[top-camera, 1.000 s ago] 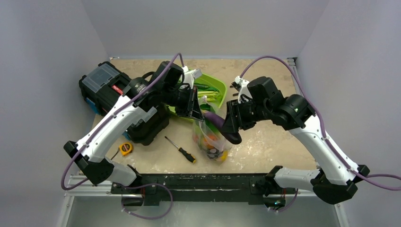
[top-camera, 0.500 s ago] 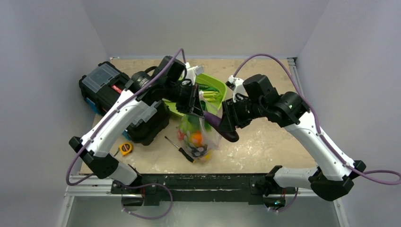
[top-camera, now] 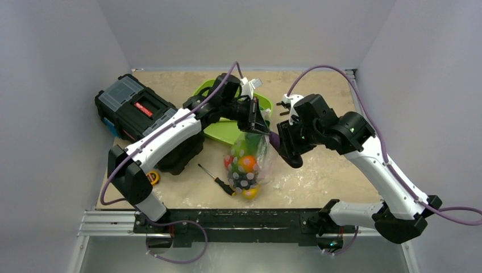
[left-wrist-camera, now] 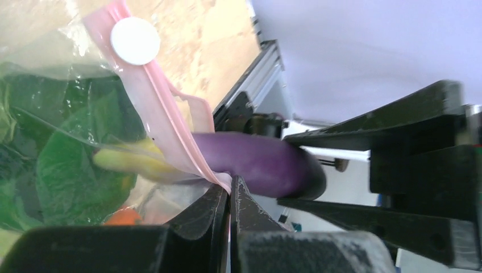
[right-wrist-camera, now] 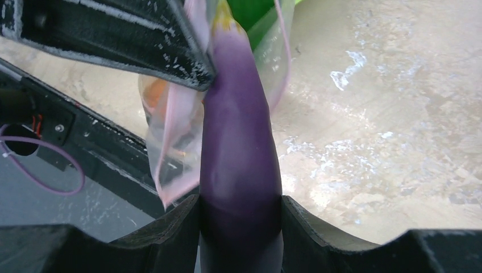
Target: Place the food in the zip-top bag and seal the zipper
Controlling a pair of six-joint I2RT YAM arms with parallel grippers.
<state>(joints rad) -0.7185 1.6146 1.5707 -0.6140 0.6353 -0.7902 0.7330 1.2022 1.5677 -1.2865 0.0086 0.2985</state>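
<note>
The zip-top bag (top-camera: 248, 166) hangs off the table, pinched at its top edge by my shut left gripper (top-camera: 257, 120). Inside show food pieces: a green fruit (top-camera: 239, 149), an orange (top-camera: 248, 163), dark grapes (top-camera: 244, 180) and a lemon (top-camera: 250, 193). In the left wrist view the pink zipper (left-wrist-camera: 165, 125) runs down into my left gripper (left-wrist-camera: 230, 189). My right gripper (top-camera: 287, 151) is shut on the purple eggplant (right-wrist-camera: 239, 142), whose tip reaches the bag's (right-wrist-camera: 170, 142) open mouth, beside the left finger (right-wrist-camera: 113, 34). The eggplant (left-wrist-camera: 256, 162) lies just behind the zipper.
A lime-green tray (top-camera: 225, 129) sits behind the bag. A black toolbox (top-camera: 136, 111) stands at the left. A screwdriver (top-camera: 219, 181) and a yellow tape measure (top-camera: 152, 178) lie near the front edge.
My left gripper has carried the bag to the right and farther back. The right gripper with the eggplant shifted slightly right, and the eggplant's tip now sits at the bag's mouth.
</note>
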